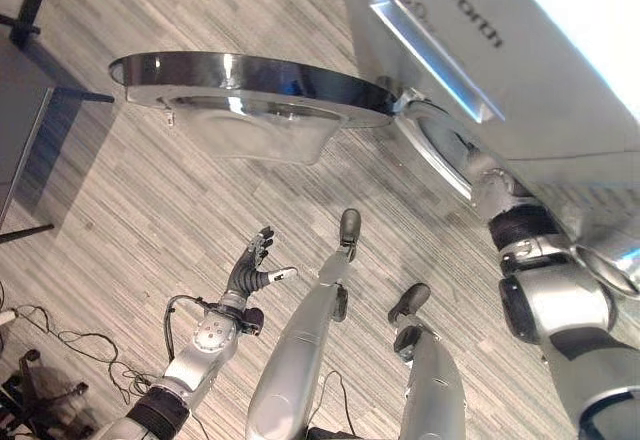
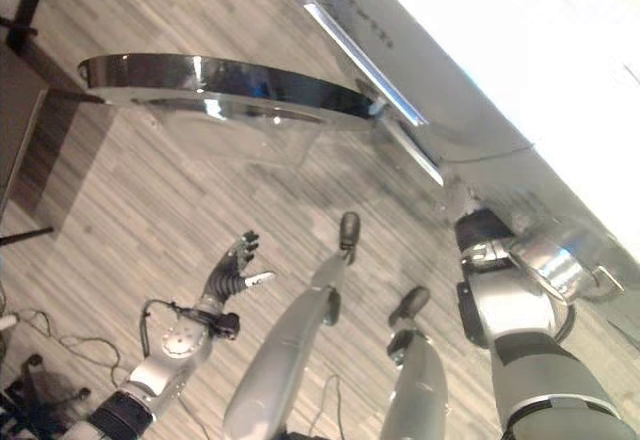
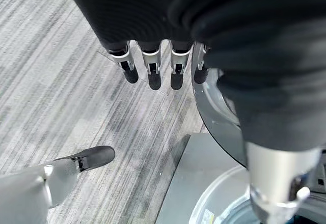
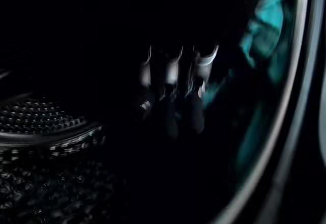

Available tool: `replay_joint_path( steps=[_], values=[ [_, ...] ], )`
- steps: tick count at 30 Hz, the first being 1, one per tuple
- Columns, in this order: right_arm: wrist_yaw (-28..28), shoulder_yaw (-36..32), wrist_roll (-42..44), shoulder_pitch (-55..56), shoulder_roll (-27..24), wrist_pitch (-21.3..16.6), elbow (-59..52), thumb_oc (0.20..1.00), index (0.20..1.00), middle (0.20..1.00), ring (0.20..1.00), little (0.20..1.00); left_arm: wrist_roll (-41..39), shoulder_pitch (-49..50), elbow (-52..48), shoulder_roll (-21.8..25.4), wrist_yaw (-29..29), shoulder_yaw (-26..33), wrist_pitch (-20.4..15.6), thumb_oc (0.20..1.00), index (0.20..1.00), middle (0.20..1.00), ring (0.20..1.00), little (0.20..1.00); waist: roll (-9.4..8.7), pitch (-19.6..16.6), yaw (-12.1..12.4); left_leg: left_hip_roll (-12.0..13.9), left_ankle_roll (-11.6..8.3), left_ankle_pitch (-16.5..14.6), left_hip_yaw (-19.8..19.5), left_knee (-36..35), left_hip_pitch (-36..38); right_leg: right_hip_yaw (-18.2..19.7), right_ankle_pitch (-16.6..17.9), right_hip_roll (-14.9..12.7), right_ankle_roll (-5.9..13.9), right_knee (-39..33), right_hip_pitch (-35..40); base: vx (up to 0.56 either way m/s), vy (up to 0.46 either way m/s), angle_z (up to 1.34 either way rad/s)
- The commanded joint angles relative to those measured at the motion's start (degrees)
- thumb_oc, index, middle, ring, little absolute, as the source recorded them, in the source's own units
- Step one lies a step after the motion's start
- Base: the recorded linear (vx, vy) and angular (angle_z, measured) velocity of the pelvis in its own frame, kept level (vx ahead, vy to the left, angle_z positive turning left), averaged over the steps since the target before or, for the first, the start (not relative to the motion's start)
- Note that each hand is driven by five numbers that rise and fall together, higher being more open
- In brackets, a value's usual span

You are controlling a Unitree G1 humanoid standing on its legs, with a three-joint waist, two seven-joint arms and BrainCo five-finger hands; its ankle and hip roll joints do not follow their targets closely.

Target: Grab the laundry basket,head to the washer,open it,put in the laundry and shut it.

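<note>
door (image 1: 250,85): swung wide open from washer (image 1: 480,50)
right hand (image 4: 173,89): inside drum, by teal laundry (image 4: 262,35); grip unclear
left hand (image 1: 255,265): fingers spread, empty

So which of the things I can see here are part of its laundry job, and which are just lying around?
Part of the job:
- white front-loading washer
- its round glass door with a dark rim, swung open
- teal cloth inside the perforated metal drum
- right robot hand, reaching into the drum

Just there:
- left robot hand, open, idle
- dark table
</note>
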Motion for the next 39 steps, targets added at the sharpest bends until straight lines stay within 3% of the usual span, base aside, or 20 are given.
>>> replay_joint_path(
  steps=[1, 2, 3, 4, 7, 10, 13, 17, 26, 31, 34, 39],
  values=[
    [-6.04, -2.96, -4.97, -7.84, -4.91, -5.74, 0.87, 0.2, 0.2, 0.2, 0.2, 0.2, -1.13, 1.23, 1.71, -0.58, 1.31, -1.06, -1.61, 1.0, 1.0, 1.0, 1.0, 1.0, -1.58, -0.75, 0.52, -4.92, -0.86, -9.22, 0.5, -1.12, 3.09, -2.11, 3.86, 7.44, -4.03, -6.14, 9.53, -0.01, -0.016, -0.03],
    [-5.99, -0.13, -7.71, -9.75, -6.61, -2.46, 5.75, 0.2, 0.2, 0.2, 0.2, 0.2, -0.83, 1.07, 1.54, 0.18, 1.28, -1.33, -1.69, 1.0, 1.0, 1.0, 1.0, 1.0, -1.78, -0.89, 0.95, -4.94, -1.0, -9.09, 0.44, -1.07, 3.17, -2.18, 3.9, 7.55, -4.06, -6.31, 9.81, 0.0, 0.0, 0.0],
    [-5.63, 0.17, -7.48, -10.45, -6.82, -2.48, 6.5, 0.36, 0.36, 0.36, 0.36, 0.36, -0.84, 0.96, 1.52, 0.01, 1.28, -1.28, -1.7, 1.0, 1.0, 1.0, 1.0, 1.0, -1.62, -0.73, 0.92, -4.91, -1.0, -9.1, 0.47, -1.08, 3.18, -2.14, 3.93, 7.58, -4.06, -6.35, 9.82, 0.0, 0.0, 0.0],
    [-4.0, 2.06, -7.52, -11.22, -7.21, -0.27, 10.01, 1.0, 1.0, 1.0, 1.0, 1.0, -0.76, 0.85, 1.62, 0.4, 1.15, -1.26, -1.74, 1.0, 1.0, 1.0, 1.0, 1.0, -1.84, -0.9, 1.27, -4.88, -1.01, -9.11, 0.48, -1.0, 3.22, -2.21, 3.93, 7.59, -4.04, -6.28, 9.89, 0.0, 0.0, 0.0],
    [1.15, 7.25, -7.89, -12.9, -6.33, 4.34, 20.62, 1.0, 1.0, 1.0, 1.0, 1.0, -0.84, 0.1, 2.08, 0.38, 1.24, -1.19, -1.9, 1.0, 1.0, 1.0, 1.0, 1.0, -2.3, -0.89, 1.41, -4.72, -1.01, -9.15, 0.88, -0.75, 3.19, -2.16, 4.43, 7.68, -3.91, -6.56, 10.15, 0.0, 0.0, 0.0],
    [-0.9, 9.81, -15.42, -9.33, -2.39, 5.54, 21.58, 1.0, 1.0, 1.0, 1.0, 1.0, -0.35, 0.11, 1.64, -0.45, 2.13, -1.07, -1.69, 1.0, 1.0, 1.0, 1.0, 1.0, -2.3, -0.63, 1.0, -4.5, -1.06, -8.99, 1.28, -0.77, 3.55, -2.1, 4.29, 7.91, -4.06, -6.97, 10.46, -0.02, 0.004, -0.05],
    [-6.41, 10.89, -25.98, -0.08, 2.87, 5.38, 14.97, 1.0, 1.0, 1.0, 1.0, 1.0, 1.48, -0.36, 1.9, -1.43, 4.18, -1.0, -2.24, 1.0, 1.0, 1.0, 1.0, 1.0, -1.97, -0.41, -0.07, -4.03, -1.29, -8.53, 1.64, -0.8, 3.85, -1.91, 3.77, 8.18, -4.52, -7.32, 10.69, -0.04, 0.013, -0.08],
    [-7.63, 12.24, -33.08, 9.09, 4.95, 5.98, 6.03, 1.0, 1.0, 1.0, 1.0, 1.0, 2.3, 0.67, 2.36, -2.03, 4.82, -0.13, -2.64, 1.0, 1.0, 1.0, 1.0, 1.0, -2.33, -0.6, -0.99, -3.65, -1.29, -8.38, 1.87, -0.56, 3.93, -1.71, 3.58, 8.34, -4.81, -7.13, 10.83, -0.04, -0.004, -0.02],
    [-0.87, 14.23, -34.53, 29.58, 8.88, 5.15, -5.91, 1.0, 1.0, 1.0, 1.0, 1.0, 3.41, 2.89, 5.25, -3.04, 3.93, 1.08, -2.33, 1.0, 1.0, 1.0, 1.0, 1.0, -4.39, -2.21, -4.8, -2.01, -1.91, -7.47, 2.43, -0.23, 6.52, -0.59, 2.88, 9.37, -5.52, -7.52, 13.13, -0.06, -0.015, -0.07],
    [4.46, 17.05, -33.19, 37.54, 10.87, 6.24, -3.33, 1.0, 1.0, 1.0, 1.0, 1.0, 4.38, 3.61, 8.75, -3.71, 3.14, 1.85, -1.26, 1.0, 1.0, 1.0, 1.0, 1.0, -5.57, -4.06, -6.42, -1.34, -2.44, -6.76, 2.54, -1.32, 10.52, -0.3, 3.04, 9.99, -5.63, -8.76, 16.46, -0.04, -0.045, -0.1],
    [9.27, 18.96, -35.72, 44.47, 10.75, 7.97, 1.33, 1.0, 1.0, 1.0, 1.0, 1.0, 8.06, 5.36, 12.08, -3.17, 2.08, 3.84, -0.36, 1.0, 1.0, 1.0, 1.0, 1.0, -6.46, -6.99, -7.12, -0.62, -3.08, -6.04, 2.05, -2.71, 15.84, -0.54, 3.12, 10.13, -5.59, -10.38, 20.81, 0.0, -0.062, 0.01],
    [13.75, 18.05, -38.46, 50.34, 10.69, 9.62, 8.79, 1.0, 1.0, 1.0, 1.0, 1.0, 11.17, 7.57, 15.43, -2.79, -0.49, 6.21, 0.83, 1.0, 1.0, 1.0, 1.0, 1.0, -6.1, -10.52, -7.63, 0.05, -4.02, -4.29, 0.61, -6.07, 23.46, -0.65, 3.39, 10.32, -5.36, -11.84, 25.96, 0.0, -0.047, 0.04]
  ],
)
